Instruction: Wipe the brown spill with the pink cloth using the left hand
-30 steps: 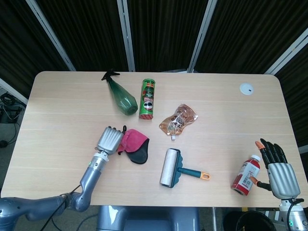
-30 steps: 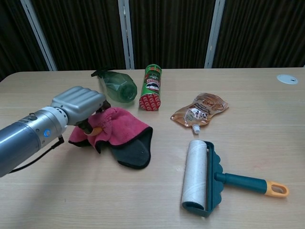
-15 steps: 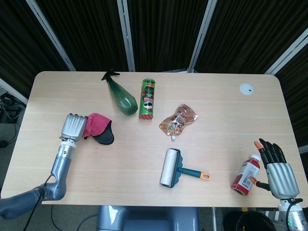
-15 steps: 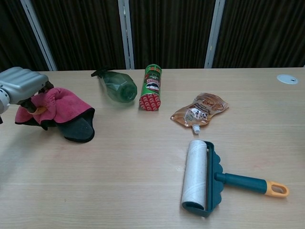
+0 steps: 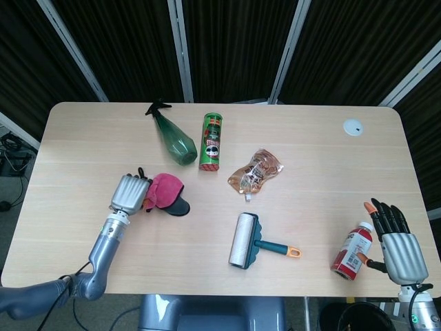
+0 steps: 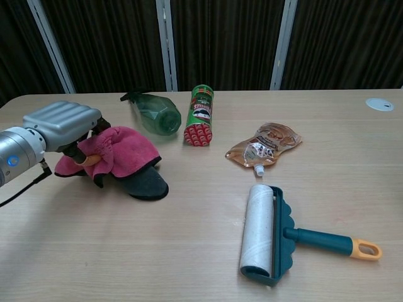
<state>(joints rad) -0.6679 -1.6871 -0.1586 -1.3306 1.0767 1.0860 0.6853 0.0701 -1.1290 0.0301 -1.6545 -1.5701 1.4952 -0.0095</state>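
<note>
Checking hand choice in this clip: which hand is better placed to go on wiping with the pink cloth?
Left. The left hand already grips the pink cloth; the right hand is beside the red bottle across the table.

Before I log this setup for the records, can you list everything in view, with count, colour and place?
pink cloth: one, pink with dark underside, table's left, held by left hand
spray bottle: one, green, lying at back left
chip can: one, green and red, lying beside spray bottle
refill pouch: one, clear brownish, centre
lint roller: one, white roll, teal handle, front centre
drink bottle: one, red, white cap, by right hand
table: one, light wood
left hand: grips cloth
right hand: fingers spread, beside bottle
</note>
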